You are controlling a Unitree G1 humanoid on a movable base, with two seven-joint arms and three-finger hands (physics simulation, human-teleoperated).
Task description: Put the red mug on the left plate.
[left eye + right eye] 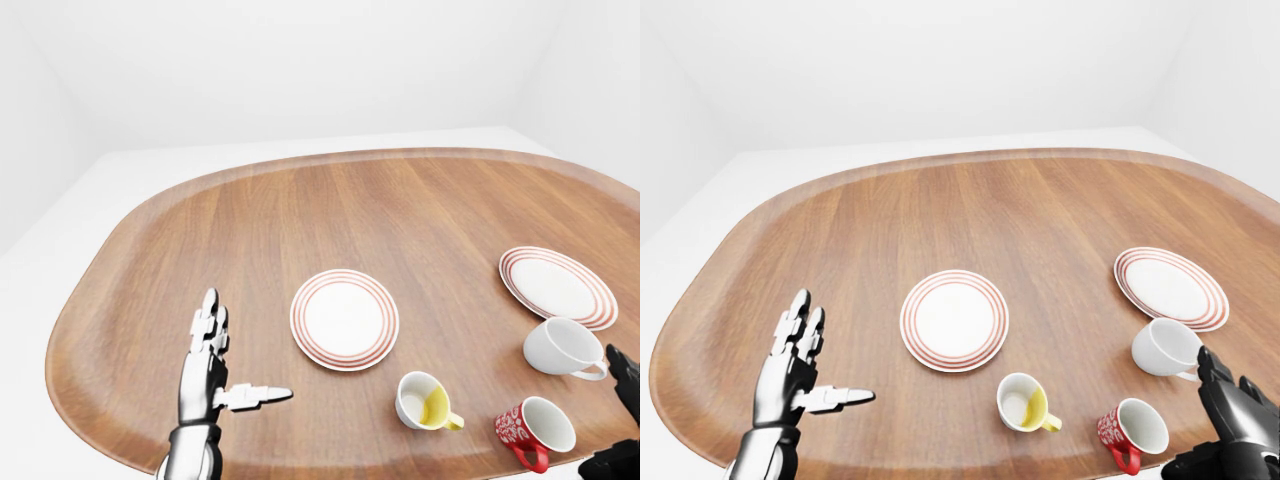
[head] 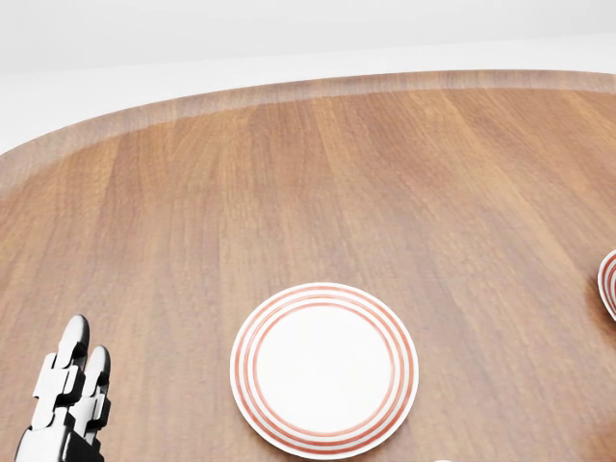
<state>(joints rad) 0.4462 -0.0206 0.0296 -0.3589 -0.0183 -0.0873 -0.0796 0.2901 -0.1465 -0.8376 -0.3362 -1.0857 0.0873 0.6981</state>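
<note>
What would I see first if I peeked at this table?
Probably the red mug with white speckles, near the bottom right of the right-eye view, standing upright next to a yellow mug and a white mug. Two red-ringed plates sit on the wooden table: the left plate in the middle, the right plate farther right.
</note>
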